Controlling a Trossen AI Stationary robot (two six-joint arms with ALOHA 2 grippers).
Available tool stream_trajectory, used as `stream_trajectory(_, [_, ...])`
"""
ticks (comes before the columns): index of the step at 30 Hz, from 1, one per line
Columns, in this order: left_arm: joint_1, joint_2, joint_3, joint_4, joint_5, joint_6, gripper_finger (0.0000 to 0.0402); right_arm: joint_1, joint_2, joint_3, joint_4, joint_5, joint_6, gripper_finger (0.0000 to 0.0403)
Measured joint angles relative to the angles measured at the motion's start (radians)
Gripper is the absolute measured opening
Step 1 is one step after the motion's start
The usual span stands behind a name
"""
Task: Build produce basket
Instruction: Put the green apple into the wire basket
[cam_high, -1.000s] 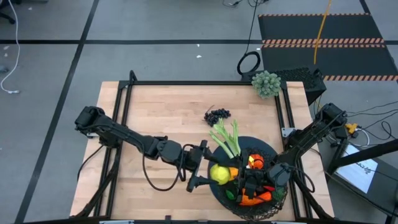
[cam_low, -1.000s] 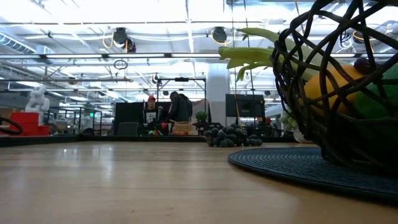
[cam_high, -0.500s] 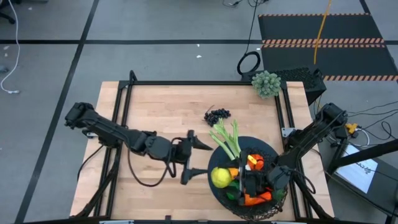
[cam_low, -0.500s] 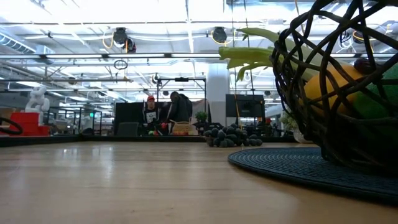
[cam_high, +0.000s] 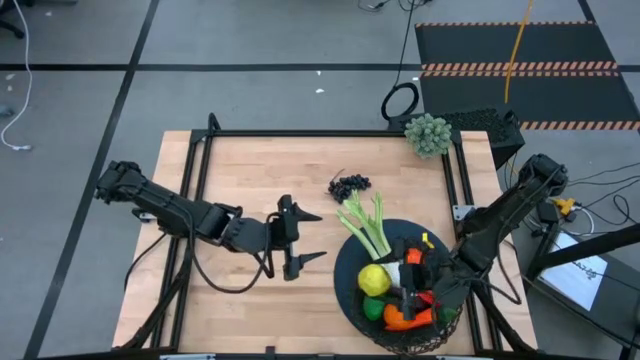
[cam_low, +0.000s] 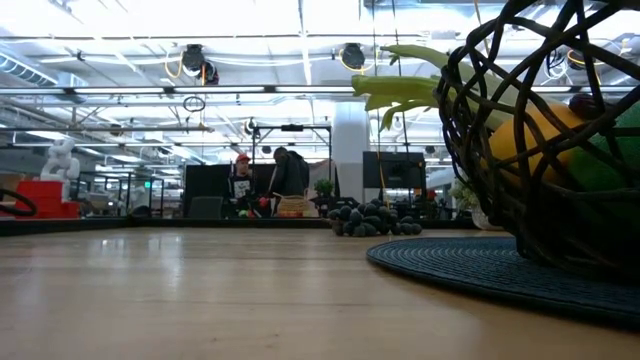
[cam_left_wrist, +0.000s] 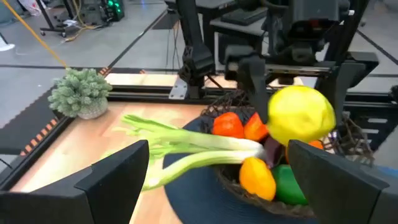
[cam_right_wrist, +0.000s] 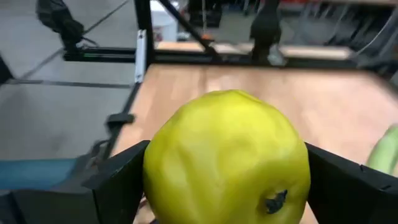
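- Right now the right gripper (cam_high: 390, 283) sits in the lower right of the high view, over the basket (cam_high: 345, 297), its fingers clamped on the lemon (cam_high: 374, 279). The right wrist view shows that lemon (cam_right_wrist: 227, 157) filling the gap between the two dark fingers (cam_right_wrist: 121, 180).
- Left of the basket, at the middle of the high view, the left gripper (cam_high: 305, 236) hovers over bare wood with its fingers spread wide apart and nothing between them.
- The basket stands on a dark round mat (cam_low: 450, 265) near the lower right of the table (cam_high: 250, 180). Inside it lie orange, red and green pieces of produce (cam_left_wrist: 258, 177); which fruit is which I cannot tell.
- The celery stalk (cam_high: 365, 225) leans over the basket's upper left rim, its leafy end sticking out over the table.
- The grapes (cam_high: 349, 185) lie on the wood, apart from the basket, just above the celery's tip in the high view.
- A grey-green bumpy clump (cam_high: 428, 134) rests at the table's upper right corner.
- Two people (cam_low: 265, 178) show far off in the low view's background.
- No brand, label or writing can be read anywhere.
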Motion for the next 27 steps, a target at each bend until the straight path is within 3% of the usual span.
stream_trajectory(14, [0.037, 0.007, 0.0, -0.025, -0.003, -0.01, 0.0379, 0.121, -0.045, 0.0, -0.575, -0.347, 0.829, 0.0359])
stream_trajectory(17, [0.039, 0.008, 0.0, -0.035, -0.002, 0.001, 0.0379, 0.185, -0.045, 0.0, -0.662, -0.364, 0.991, 0.0359])
stream_trajectory(21, [0.058, 0.008, 0.0, -0.033, 0.001, 0.03, 0.0379, 0.237, -0.045, 0.0, -0.665, -0.442, 1.106, 0.0359])
stream_trajectory(27, [0.127, 0.008, 0.0, -0.044, 0.0, 0.042, 0.0379, 0.263, -0.044, -0.002, -0.606, -0.463, 1.11, 0.0364])
